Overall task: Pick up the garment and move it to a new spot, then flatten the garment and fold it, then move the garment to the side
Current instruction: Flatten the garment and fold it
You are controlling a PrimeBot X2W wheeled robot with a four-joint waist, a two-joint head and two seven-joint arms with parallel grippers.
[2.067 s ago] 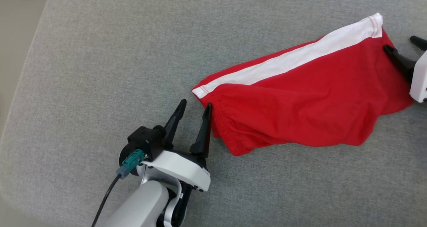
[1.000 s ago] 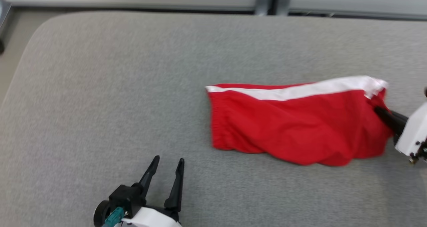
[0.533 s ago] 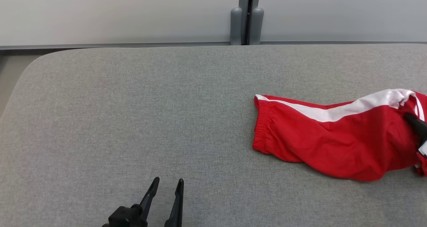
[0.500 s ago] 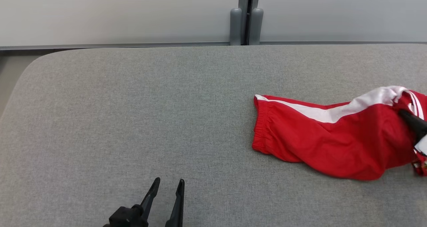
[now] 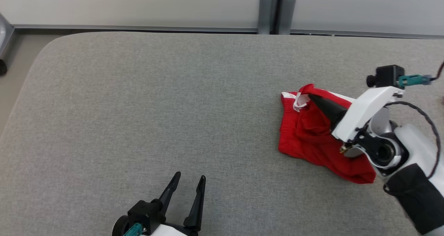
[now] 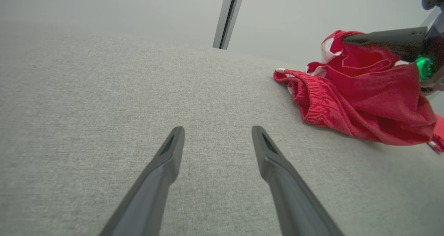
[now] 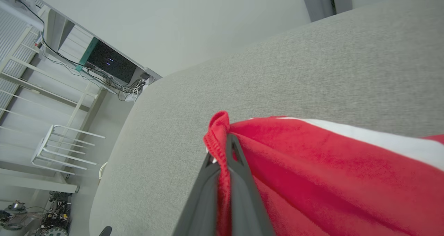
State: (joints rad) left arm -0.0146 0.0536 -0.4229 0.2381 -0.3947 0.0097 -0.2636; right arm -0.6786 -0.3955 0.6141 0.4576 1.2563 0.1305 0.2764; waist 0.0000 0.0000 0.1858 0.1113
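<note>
The garment (image 5: 312, 138) is a pair of red shorts with a white side stripe, lying doubled over at the right of the grey table (image 5: 138, 107). My right gripper (image 5: 309, 97) is shut on one hem of the garment (image 7: 312, 180) and holds it lifted above the elastic waistband end. From the left wrist view the garment (image 6: 360, 100) hangs from that gripper's dark fingers (image 6: 381, 40). My left gripper (image 5: 190, 178) stands open near the table's front edge, well left of the cloth, with nothing between its fingers (image 6: 166, 156).
A pale wall with a grey vertical post (image 5: 275, 8) runs behind the table. The table's rounded left corner borders bare floor (image 5: 14, 62). In the right wrist view, white racks (image 7: 52, 145) and cabled equipment (image 7: 111, 64) stand beyond that corner.
My right gripper has carried the held hem leftward over the waistband end, so the shorts now lie doubled over. The head camera shifted a little. My left gripper stays open at the front.
</note>
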